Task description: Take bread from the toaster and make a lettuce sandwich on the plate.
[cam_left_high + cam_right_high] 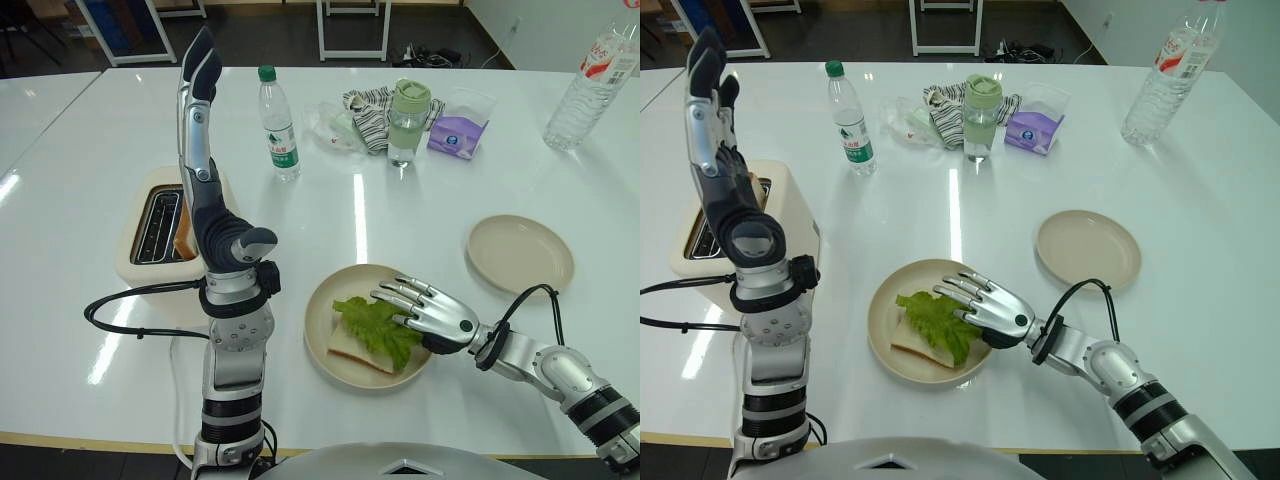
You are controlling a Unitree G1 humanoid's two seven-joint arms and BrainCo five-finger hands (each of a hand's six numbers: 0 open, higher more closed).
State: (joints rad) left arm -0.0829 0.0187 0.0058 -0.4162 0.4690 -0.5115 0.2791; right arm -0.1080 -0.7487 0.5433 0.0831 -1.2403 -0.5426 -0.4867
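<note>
A cream toaster (140,250) stands at the left, and a toasted bread slice (184,240) sticks out of its right slot. My left hand (205,190) is held upright right beside that slot, fingers stretched straight up, holding nothing. On the round beige plate (320,300) before me lies a white bread slice (350,348) with a green lettuce leaf (375,328) on top. My right hand (430,310) lies flat over the plate's right rim. Its fingers are spread, and the fingertips (392,297) rest on the lettuce without gripping it.
A second, empty beige plate (520,252) sits to the right. Behind stand a small water bottle (278,125), a green-lidded cup (408,120), a striped cloth (370,110), a purple pack (458,135) and a large bottle (590,90). My left arm's black cable (130,300) loops at the front left.
</note>
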